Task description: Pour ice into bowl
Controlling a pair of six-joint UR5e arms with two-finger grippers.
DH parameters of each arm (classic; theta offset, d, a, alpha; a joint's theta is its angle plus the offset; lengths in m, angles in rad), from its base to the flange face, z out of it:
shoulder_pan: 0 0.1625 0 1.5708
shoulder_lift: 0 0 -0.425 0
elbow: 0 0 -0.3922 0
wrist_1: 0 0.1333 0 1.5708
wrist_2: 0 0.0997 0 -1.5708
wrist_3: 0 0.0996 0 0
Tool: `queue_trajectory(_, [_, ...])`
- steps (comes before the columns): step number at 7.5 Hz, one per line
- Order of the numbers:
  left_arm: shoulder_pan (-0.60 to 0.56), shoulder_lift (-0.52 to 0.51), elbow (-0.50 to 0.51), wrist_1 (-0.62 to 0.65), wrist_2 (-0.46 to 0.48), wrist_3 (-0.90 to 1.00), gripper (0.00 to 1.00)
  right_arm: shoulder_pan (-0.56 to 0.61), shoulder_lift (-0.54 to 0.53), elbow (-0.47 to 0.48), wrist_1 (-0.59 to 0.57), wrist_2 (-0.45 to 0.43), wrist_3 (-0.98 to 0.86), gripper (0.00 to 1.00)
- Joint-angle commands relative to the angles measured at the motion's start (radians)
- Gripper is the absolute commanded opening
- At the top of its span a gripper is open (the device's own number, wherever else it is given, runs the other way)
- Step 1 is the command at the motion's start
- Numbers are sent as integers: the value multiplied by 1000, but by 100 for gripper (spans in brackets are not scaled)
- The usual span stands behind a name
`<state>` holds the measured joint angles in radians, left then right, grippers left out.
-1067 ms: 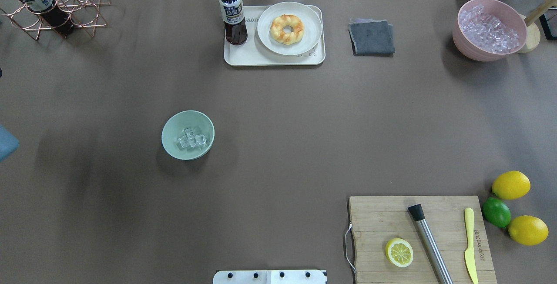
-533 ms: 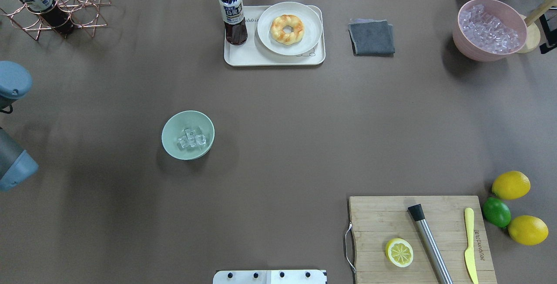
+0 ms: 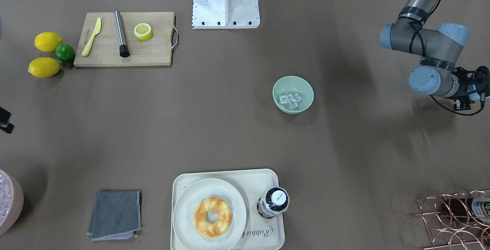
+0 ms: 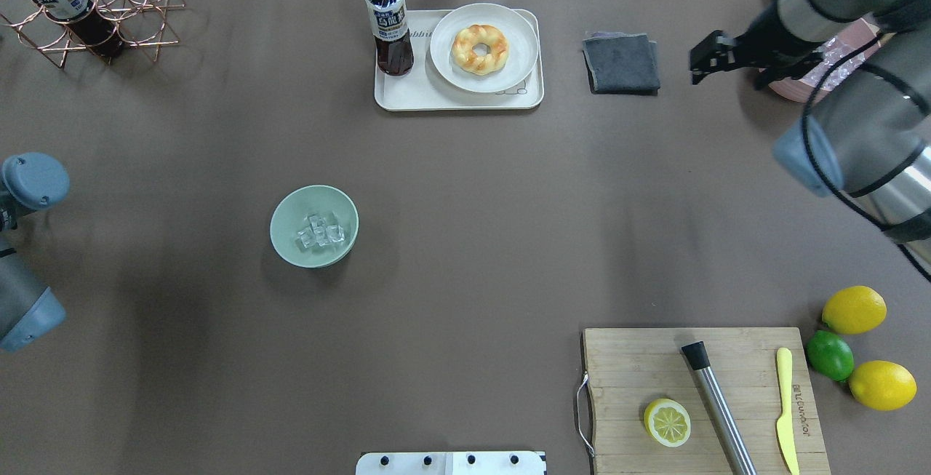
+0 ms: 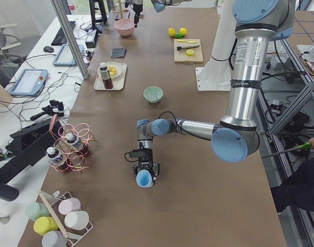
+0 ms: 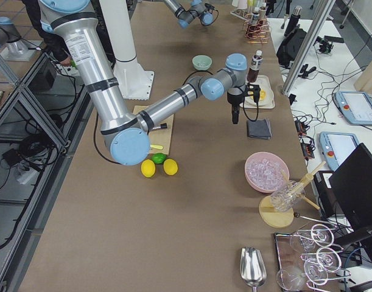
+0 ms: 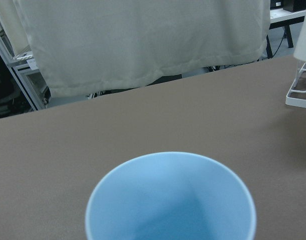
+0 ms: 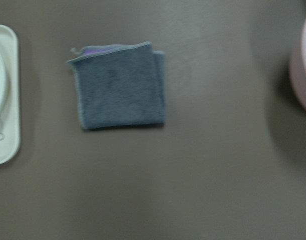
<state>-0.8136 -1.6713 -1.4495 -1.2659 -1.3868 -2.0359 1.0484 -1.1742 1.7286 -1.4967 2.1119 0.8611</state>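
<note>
The pale mint-green bowl [image 4: 291,238] stands left of the table's middle and also shows in the front view [image 3: 302,87]. Several small clear ice cubes [image 4: 320,231] lie in it. My left gripper [image 5: 144,172] is far to the bowl's left, off the overhead view's edge. It is shut on a light blue cup [image 7: 170,200], which looks empty. My right gripper [image 4: 696,71] hangs above the table at the far right, between the grey cloth [image 4: 622,60] and the pink tub [image 4: 784,88]. It is open. Nothing shows in it.
A tray [image 4: 407,97] with a white plate, a doughnut and a bottle stands at the far middle. A cutting board [image 4: 633,358] with a lemon half, metal rod and yellow knife is near right, with lemons and a lime beside it. A copper wire rack [image 4: 109,9] is far left.
The right arm has come into the overhead view at the top right, over the pink tub; the left arm is still at the left edge. The bowl and ice have not moved.
</note>
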Motion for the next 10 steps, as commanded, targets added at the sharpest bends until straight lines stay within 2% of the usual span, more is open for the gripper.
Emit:
queue_trajectory(1, [21,22,6,0,15,-6,54,-248,227,-52,-46,-186,269,99])
queue_trajectory(4, [33,21,17,-1,12,-20,59,-430,446,-179,-80,-309,393,99])
queue_trajectory(6, [36,21,27,-1,12,-24,62,-503,594,-355,-77,-366,415,99])
queue_trajectory(7, [36,19,26,-1,12,-14,81,-528,654,-432,-68,-391,423,99])
queue_trajectory(8, [36,18,27,-1,12,-11,95,-550,697,-489,-65,-414,423,99])
queue_trajectory(10, [37,13,23,-1,11,-10,97,-597,747,-553,-50,-449,423,99])
